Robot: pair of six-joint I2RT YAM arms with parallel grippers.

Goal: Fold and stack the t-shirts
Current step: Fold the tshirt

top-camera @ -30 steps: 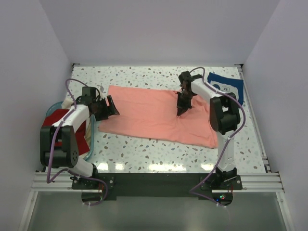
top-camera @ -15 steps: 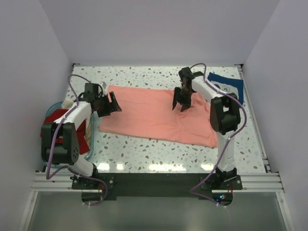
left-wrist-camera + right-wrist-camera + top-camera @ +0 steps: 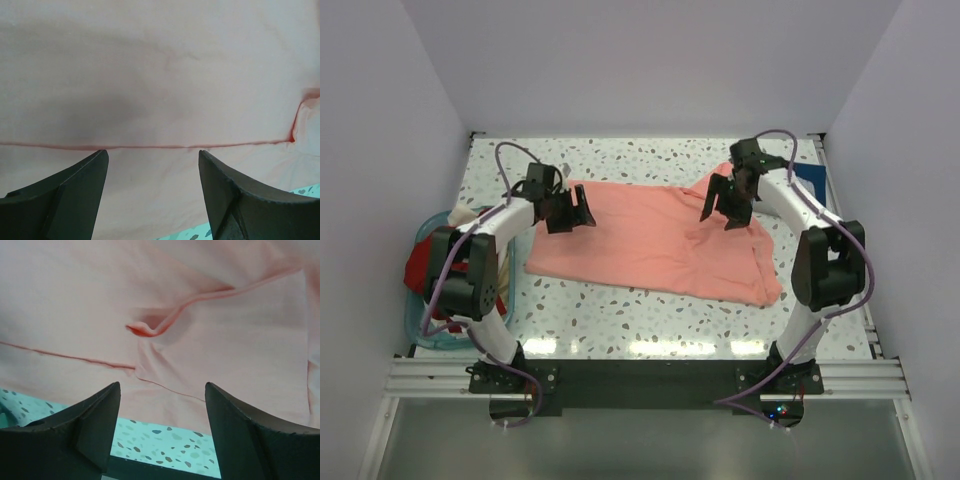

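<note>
A salmon-pink t-shirt (image 3: 640, 240) lies spread flat across the middle of the table. My left gripper (image 3: 575, 212) hovers open over its far left part; in the left wrist view that gripper (image 3: 151, 154) has pink cloth (image 3: 160, 75), a hem line and a strip of speckled tabletop below it. Over the shirt's far right part hangs my right gripper (image 3: 720, 215), open and empty; the right wrist view shows this gripper (image 3: 162, 386) above a small raised fold (image 3: 150, 330) near the shirt's edge. A navy blue t-shirt (image 3: 813, 180) peeks out behind the right arm. A dark red shirt (image 3: 417, 268) sits in the basket.
A teal plastic basket (image 3: 425, 335) stands at the left table edge beside the left arm. White walls close in the table at the back and on both sides. Speckled tabletop (image 3: 165, 440) shows past the shirt's edge in the right wrist view.
My right gripper opened, let go of the pink shirt and moved right. My left gripper swung farther back and right over the shirt's left end.
</note>
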